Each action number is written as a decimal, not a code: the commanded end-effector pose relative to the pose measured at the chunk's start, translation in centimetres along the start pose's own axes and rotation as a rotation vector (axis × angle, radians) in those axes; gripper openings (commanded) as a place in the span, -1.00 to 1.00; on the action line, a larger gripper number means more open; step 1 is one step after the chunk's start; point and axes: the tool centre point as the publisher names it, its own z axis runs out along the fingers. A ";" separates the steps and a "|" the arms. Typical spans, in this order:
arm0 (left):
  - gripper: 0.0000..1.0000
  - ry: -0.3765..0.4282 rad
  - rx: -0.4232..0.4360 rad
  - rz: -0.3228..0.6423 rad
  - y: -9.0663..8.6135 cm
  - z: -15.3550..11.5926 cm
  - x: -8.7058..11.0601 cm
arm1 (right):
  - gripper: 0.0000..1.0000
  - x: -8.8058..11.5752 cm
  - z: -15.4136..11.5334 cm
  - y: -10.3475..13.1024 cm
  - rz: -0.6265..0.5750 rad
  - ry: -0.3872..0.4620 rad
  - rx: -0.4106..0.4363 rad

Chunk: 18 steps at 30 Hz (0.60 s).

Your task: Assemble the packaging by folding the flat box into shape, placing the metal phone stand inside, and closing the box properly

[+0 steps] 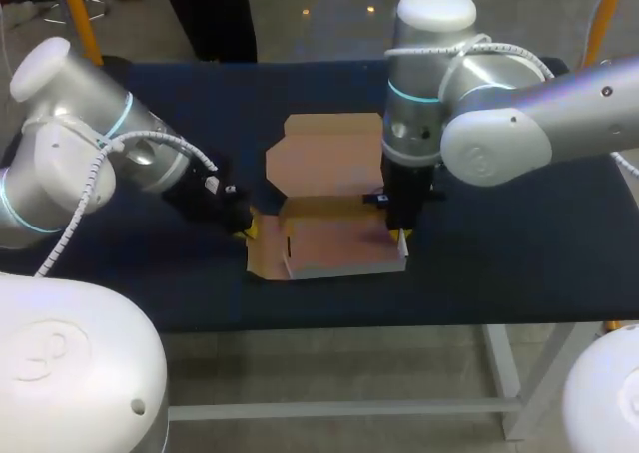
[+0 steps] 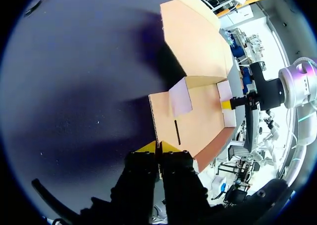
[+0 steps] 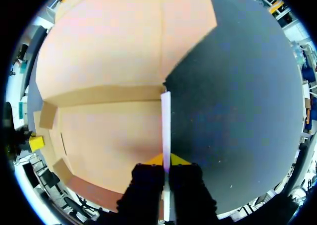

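Left hand (image 2: 158, 146), low and slanted, pinches the box's (image 1: 339, 243) left wall; right hand (image 3: 166, 159), vertical, pinches its right wall.

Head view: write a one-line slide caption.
Left gripper and right gripper pinch opposite side flaps of the half-folded box.

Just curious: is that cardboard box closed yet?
Open. The box has its right side wall raised, but its lid lies spread flat on the table.

1. Left arm (image 1: 70, 154) is showing silver-white shells, a cyan ring and a coiled white cable.
2. Right arm (image 1: 499, 144) is matching it.
3. Left gripper (image 2: 158, 146) and right gripper (image 3: 166, 159) are showing black bodies and yellow tips.
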 end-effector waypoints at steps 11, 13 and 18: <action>-1.00 -0.303 -0.046 -0.052 -1.3 -0.7 3.5 | -1.00 0.1 0.0 0.1 0.000 -0.001 0.004; -1.00 -0.348 -0.038 -0.062 -1.5 -0.5 3.8 | -1.00 0.1 0.0 0.1 0.000 -0.001 0.004; -1.00 -0.404 -0.057 -0.070 -1.9 -0.1 4.7 | -1.00 0.1 0.0 0.1 0.000 -0.001 0.004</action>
